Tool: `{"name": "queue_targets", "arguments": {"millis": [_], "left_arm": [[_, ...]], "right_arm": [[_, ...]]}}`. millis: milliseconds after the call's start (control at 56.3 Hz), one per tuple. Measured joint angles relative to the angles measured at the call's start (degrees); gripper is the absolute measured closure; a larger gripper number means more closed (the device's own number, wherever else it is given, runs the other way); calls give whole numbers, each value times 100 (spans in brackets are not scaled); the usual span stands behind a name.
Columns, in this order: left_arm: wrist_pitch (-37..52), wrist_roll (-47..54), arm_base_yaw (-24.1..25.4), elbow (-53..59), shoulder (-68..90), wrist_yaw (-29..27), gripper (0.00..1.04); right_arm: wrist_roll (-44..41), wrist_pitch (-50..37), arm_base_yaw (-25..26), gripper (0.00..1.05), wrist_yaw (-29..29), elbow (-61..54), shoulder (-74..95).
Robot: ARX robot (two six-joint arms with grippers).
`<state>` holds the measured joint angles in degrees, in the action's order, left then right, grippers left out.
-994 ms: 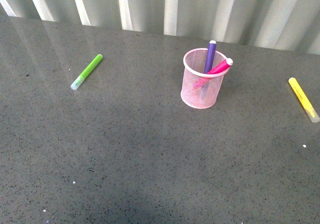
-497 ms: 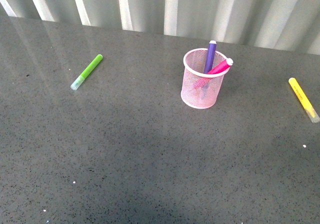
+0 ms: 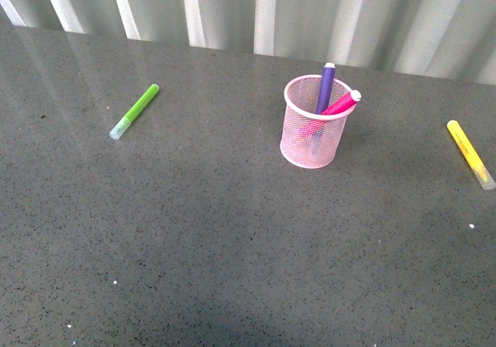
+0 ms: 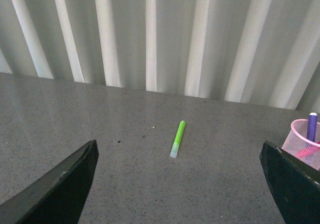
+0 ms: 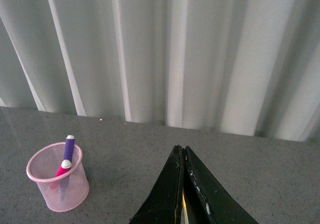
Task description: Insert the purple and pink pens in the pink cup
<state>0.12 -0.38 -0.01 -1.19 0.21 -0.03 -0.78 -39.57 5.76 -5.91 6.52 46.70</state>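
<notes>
Pens stood where the task wanted them: the purple pen (image 3: 325, 87) and the pink pen (image 3: 341, 102) both sat inside the pink cup (image 3: 311, 142), a little right of centre in the upper half of the front view, their ends poking above the rim and leaning toward its right side. By that evidence the inserting looked finished, with nothing of the task left on the table — only the arms' parking, if anything. The left gripper (image 4: 180, 184) showed its two dark fingers spread far apart at the lower corners of its wrist view, nothing between them; the right gripper (image 5: 182, 184) had its fingers pressed together into a narrow wedge, pinching nothing that could be seen. The cup was fine wire mesh, round, narrowing toward its base, with a solid smooth rim, and the pens' barrels showed faintly through the weave. The table (image 3: 232, 238) was a dark grey speckled surface with a dull sheen. A green marker (image 3: 135, 111) lay flat at upper left and a yellow marker (image 3: 470, 153) at the right edge — both well apart from the cup. Pale vertical folds of a curtain (image 3: 263, 10) filled the top of the frame.
</notes>
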Motion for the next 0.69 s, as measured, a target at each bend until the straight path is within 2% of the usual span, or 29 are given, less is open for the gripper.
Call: {"name": "queue_targets", "arguments": {"millis": [71, 124, 231, 355, 444, 692], "left_arm": [[0, 9, 0, 0, 0, 0, 8], [0, 9, 0, 0, 0, 0, 7], [0, 11, 0, 0, 0, 4, 7], [0, 11, 0, 0, 0, 0, 7], [0, 11, 0, 0, 0, 0, 7], [0, 11, 0, 0, -2, 0, 7]], "right_arm": [[0, 120, -81, 101, 83, -90, -205], [-4, 264, -352, 101, 476, -173, -422], [-2, 485, -549, 101, 505, -273, -758], [0, 756, -555, 101, 544, -378, -1147], [2, 608, -555, 101, 546, -505, -1246], [7, 1327, -560, 101, 562, -514, -2031]]}}
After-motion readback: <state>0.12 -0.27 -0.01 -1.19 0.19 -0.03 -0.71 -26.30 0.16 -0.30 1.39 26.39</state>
